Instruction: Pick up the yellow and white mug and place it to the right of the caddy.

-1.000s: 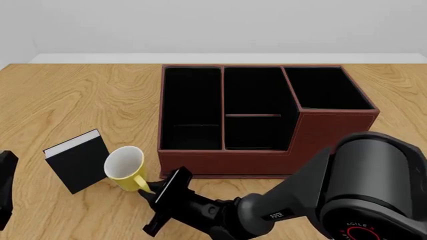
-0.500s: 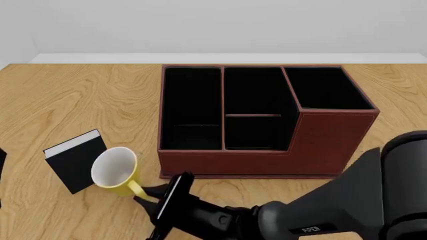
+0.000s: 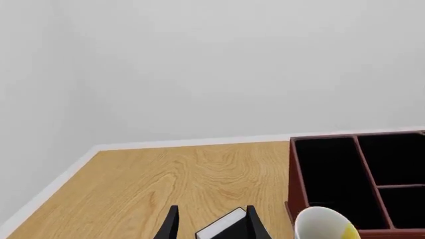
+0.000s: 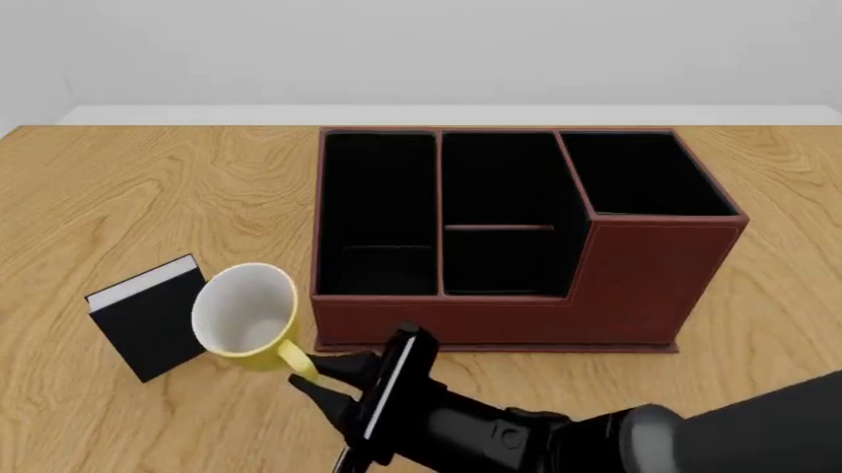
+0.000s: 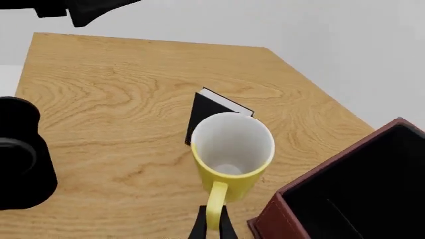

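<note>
In the left wrist view, the left gripper point(image 3: 211, 225) at the bottom edge stands spread and empty, the black book point(image 3: 222, 228) showing between its fingers. In the front view, the yellow and white mug point(image 4: 250, 313) sits lower left, tilted, beside the caddy point(image 4: 526, 236); carrying it high enough to clear that box looks wise. In the right wrist view, the right gripper point(image 5: 212, 226) at bottom centre pinches the mug's handle

Fingers point(image 5: 197, 230) pinch handle of yellow and white mug point(image 5: 232, 152); caddy point(image 5: 345, 199) beside.
</note>
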Motion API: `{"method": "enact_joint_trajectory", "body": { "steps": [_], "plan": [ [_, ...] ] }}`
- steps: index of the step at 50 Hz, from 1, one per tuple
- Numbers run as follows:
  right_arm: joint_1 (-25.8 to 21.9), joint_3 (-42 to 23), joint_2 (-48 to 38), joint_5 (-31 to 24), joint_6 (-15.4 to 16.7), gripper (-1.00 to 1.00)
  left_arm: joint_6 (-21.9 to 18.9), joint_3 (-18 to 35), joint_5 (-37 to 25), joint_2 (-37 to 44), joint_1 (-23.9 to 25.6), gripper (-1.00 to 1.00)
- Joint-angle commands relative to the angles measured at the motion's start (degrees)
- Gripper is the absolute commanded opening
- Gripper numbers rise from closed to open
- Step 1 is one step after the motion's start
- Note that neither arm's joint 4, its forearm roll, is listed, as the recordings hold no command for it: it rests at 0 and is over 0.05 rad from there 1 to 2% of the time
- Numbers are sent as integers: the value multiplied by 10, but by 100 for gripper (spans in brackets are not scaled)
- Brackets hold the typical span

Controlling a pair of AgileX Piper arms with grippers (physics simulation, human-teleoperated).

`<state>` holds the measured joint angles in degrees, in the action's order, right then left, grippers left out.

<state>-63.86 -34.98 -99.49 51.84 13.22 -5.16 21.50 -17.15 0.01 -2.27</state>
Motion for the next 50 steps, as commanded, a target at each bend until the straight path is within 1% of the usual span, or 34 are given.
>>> {"method": "enact_joint_trajectory", "body": {
  "steps": [1,3,15,16,18,19,21,22,23,24,25,26,27,28,29,30,33,34,35,38,39,40,41,42,43,45,47,49,50],
  "plan": [
    [13,48,73,11,-15,-100,-4,31,-20,0,14,100],
    [14,52,79,7,-8,-100,-2,36,-24,0,11,100],
    [14,67,138,-23,-1,-100,0,47,-29,0,14,100],
    [19,73,152,-27,1,-100,-1,46,-28,0,15,100],
    [18,74,150,-26,2,-100,0,47,-28,0,16,100],
    [30,83,159,-24,4,-100,0,47,-28,0,17,100],
    [27,85,163,-25,-1,-100,1,47,-28,0,19,100],
    [35,87,165,-29,7,-100,-1,46,-27,0,19,100],
    [26,87,174,-34,-14,-100,-1,45,-26,0,20,100],
    [26,87,174,-34,-14,-100,0,46,-27,0,21,100],
    [30,92,179,-32,5,-100,0,44,-26,0,22,100],
    [30,93,189,-38,-4,-100,1,42,-24,0,23,100],
    [28,93,195,-43,-4,-100,1,41,-23,0,23,100],
    [30,95,197,-41,5,-100,2,41,-24,0,24,100],
    [34,96,211,-49,-3,-100,3,42,-25,0,24,100],
    [34,95,211,-53,6,-100,1,43,-25,0,27,100],
    [38,98,223,-59,1,-100,1,44,-26,0,26,100],
    [39,100,229,-63,7,-100,0,47,-27,0,27,100],
    [38,100,239,-69,2,-100,1,48,-28,0,27,100],
    [39,103,250,-77,6,-100,-1,44,-26,0,26,100],
    [41,103,260,-85,2,-100,1,46,-28,0,28,100],
    [46,105,265,-89,8,-100,0,47,-28,0,29,100],
    [47,105,278,-98,-5,-100,-1,45,-27,0,29,100],
    [47,105,278,-98,-5,-100,-1,45,-27,0,29,100],
    [51,108,289,-103,4,-100,0,44,-26,0,31,100],
    [49,108,300,-113,-6,-100,-1,45,-27,0,31,100],
    [54,111,304,-120,4,-100,-2,45,-26,0,34,100],
    [57,112,313,-126,-1,-100,-2,43,-24,0,35,100],
    [56,112,311,-128,3,-100,-3,42,-24,0,36,100]
  ]
}}
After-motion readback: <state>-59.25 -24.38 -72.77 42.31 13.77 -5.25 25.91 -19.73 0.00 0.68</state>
